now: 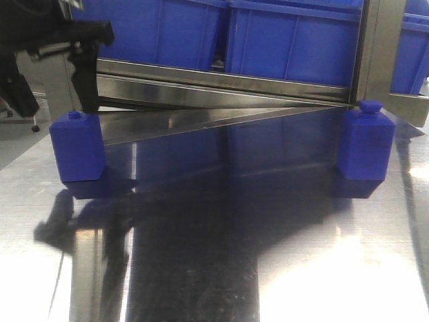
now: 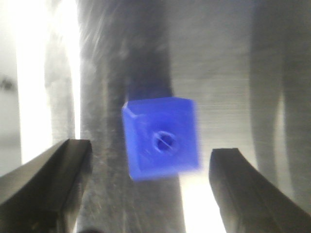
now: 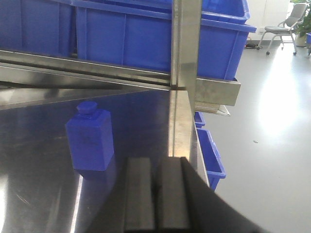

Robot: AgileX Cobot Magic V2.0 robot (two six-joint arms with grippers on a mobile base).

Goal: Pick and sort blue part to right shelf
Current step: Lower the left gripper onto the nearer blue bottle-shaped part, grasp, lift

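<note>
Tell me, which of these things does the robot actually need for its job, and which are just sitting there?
Needed:
blue part, the squat one
left gripper, open, lined up on it
right shelf with blue crates

Just there:
taller blue block
right gripper, shut, empty
chair

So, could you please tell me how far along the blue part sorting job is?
Nothing is finished: the blue part stands on the steel table. In hand: the left gripper hangs over it, jaws open either side, with gaps. Left: grip, lift and carry it to the right shelf. The right gripper is shut.
</note>
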